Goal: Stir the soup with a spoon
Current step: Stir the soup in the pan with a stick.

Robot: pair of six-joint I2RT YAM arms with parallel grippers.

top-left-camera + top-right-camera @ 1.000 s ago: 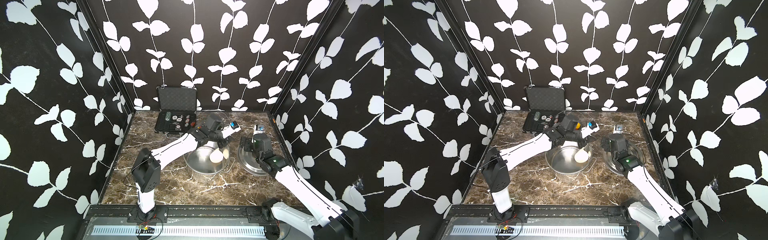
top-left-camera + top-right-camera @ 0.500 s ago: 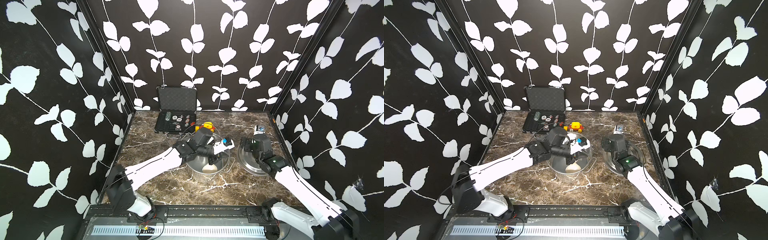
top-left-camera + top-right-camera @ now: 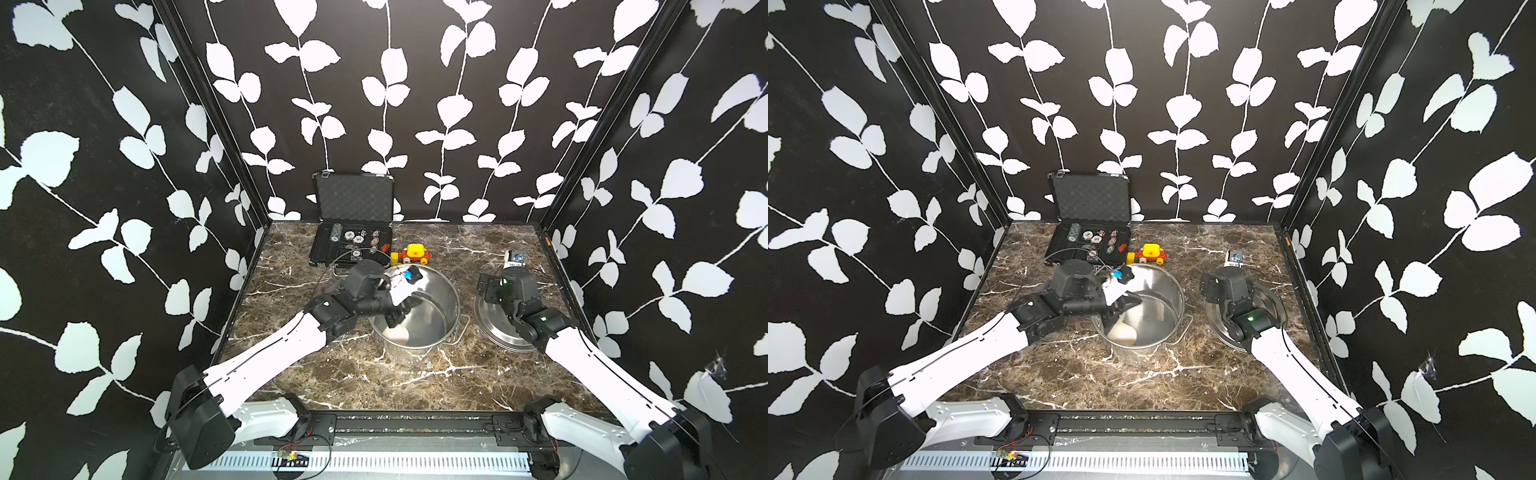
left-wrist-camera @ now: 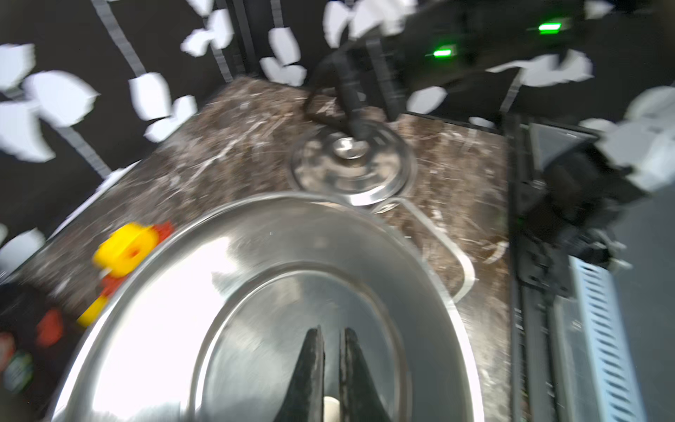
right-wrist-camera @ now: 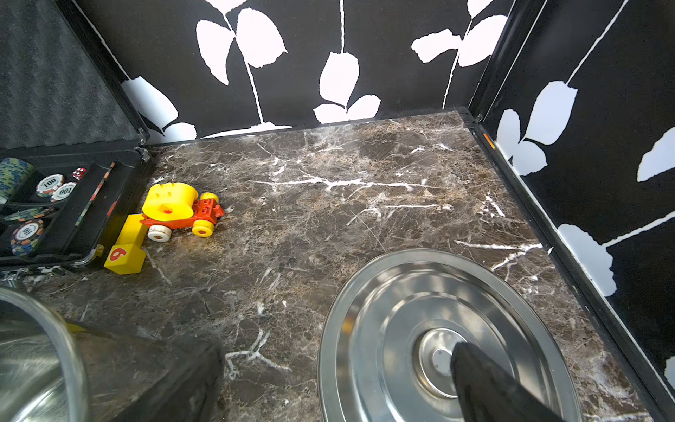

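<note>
The steel pot stands mid-table; no liquid shows in it, so the soup is not seen. My left gripper is above the left part of its mouth, shut on the spoon's thin handle. The spoon's white bowl lies low in the pot. In the blurred left wrist view the jaws stand nearly together with a bit of white handle between them. My right gripper hangs open well above the flat lid.
An open black case of poker chips stands at the back wall. A yellow and red toy car and a yellow numbered block sit behind the pot. A small white and blue object is at the back right.
My left arm has carried the spoon from the pot's far right side to its near left side. The right arm has not moved.
</note>
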